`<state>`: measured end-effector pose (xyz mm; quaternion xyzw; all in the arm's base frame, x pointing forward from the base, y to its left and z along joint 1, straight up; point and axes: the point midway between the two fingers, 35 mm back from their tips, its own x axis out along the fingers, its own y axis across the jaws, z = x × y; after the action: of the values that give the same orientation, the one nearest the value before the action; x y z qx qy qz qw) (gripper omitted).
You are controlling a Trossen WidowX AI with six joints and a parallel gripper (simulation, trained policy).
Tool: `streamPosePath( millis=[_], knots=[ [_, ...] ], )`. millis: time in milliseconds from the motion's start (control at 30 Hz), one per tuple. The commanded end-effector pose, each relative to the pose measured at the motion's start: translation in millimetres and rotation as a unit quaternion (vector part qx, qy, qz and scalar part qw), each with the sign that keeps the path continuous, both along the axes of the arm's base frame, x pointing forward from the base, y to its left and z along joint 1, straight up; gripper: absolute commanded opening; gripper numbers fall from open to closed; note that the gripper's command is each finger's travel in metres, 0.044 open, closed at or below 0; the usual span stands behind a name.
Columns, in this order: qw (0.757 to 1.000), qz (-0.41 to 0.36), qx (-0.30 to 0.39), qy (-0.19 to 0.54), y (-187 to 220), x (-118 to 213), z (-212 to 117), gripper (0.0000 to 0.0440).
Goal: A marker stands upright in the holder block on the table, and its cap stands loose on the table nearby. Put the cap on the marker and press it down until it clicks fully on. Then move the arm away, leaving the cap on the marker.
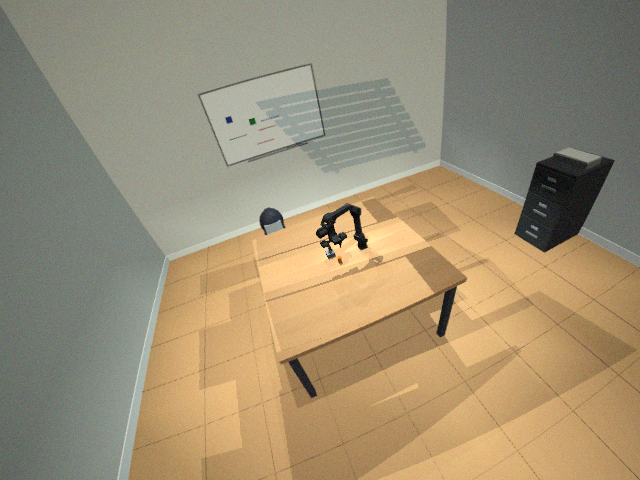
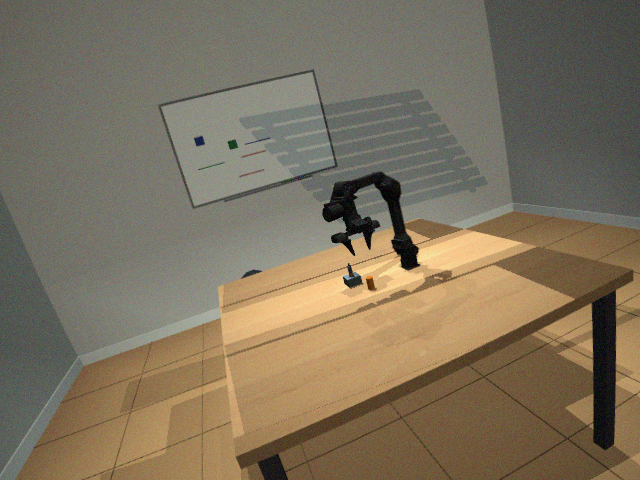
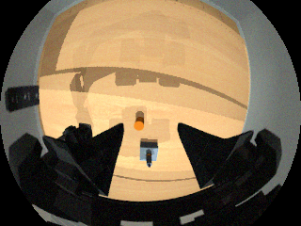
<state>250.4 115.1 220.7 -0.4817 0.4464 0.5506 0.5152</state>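
The orange cap stands upright on the table, just beside the holder block. The blue-grey holder block sits on the table. The dark marker stands upright in it, with its tip bare. My gripper is open and empty. It hangs above the block and the marker, fingers pointing down. In the wrist view, the cap and the block show between the fingers, well below them. In the top view the fingertips are too small to make out clearly.
The wooden table carries the arm's base, to the right of the block and cap in the top and exterior views. A dark chair stands behind the table's far left edge. A dark filing cabinet stands on the floor at the right.
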Motion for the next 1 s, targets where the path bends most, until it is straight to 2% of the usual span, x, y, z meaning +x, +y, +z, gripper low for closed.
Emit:
streamPosePath(
  millis=[0, 967],
  knots=[
    [1.000, -0.004, -0.013, 0.010, -8.0, 2.6, -6.9, 0.0320],
    [0.994, -0.024, -0.075, 0.078, -40.9, 0.6, -48.1, 0.0318]
  ],
)
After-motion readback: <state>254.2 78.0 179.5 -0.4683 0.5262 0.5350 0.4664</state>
